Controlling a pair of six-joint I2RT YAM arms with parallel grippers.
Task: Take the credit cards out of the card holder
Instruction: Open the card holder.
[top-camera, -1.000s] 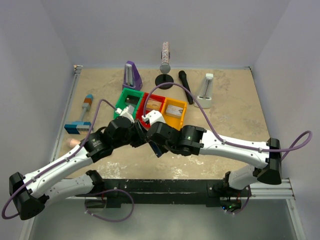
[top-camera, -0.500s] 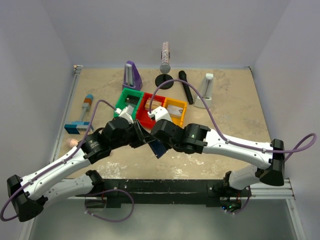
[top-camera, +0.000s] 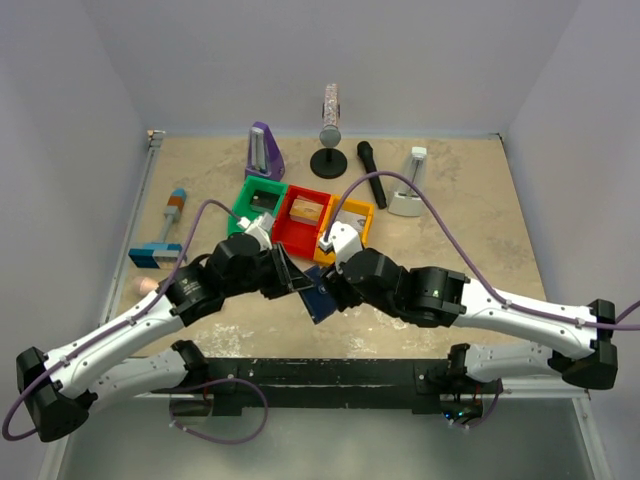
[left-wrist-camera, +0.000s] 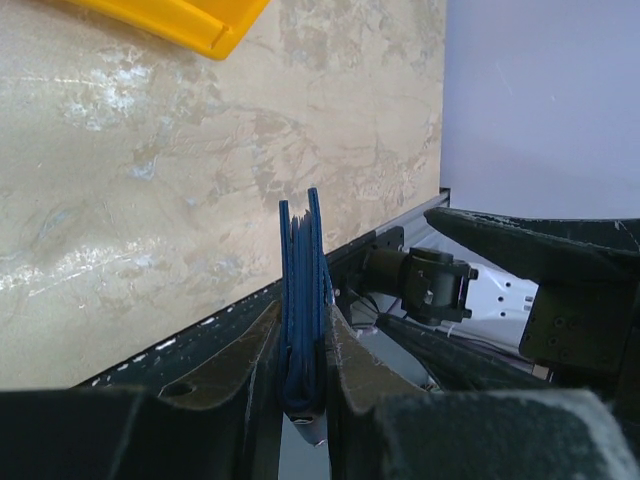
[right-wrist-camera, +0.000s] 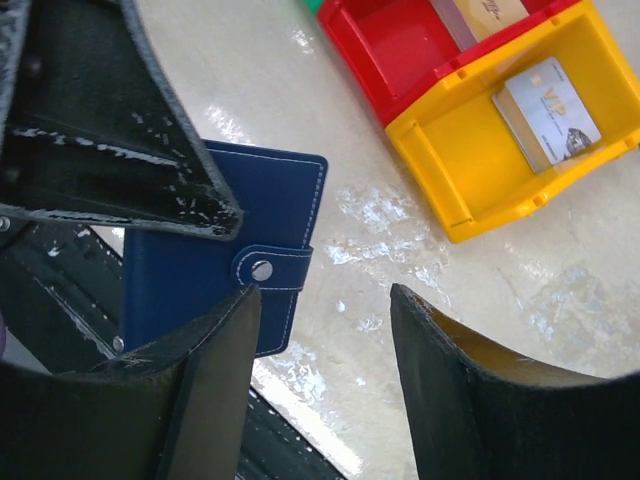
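Tool on the left (left-wrist-camera: 302, 318) clenches the navy-blue bifold card holder (left-wrist-camera: 300, 250) edge-up; right tool (right-wrist-camera: 322, 298) gapes released beside it.

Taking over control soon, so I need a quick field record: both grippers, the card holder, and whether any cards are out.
left gripper: shut on the card holder, pinching it edge-on between both fingers
right gripper: open, at the holder's snap side; contact cannot be told
card holder: folded shut
snap strap: looks fastened
credit cards: none showing out of the holder
yellow bin: holds a pale card marked VIP
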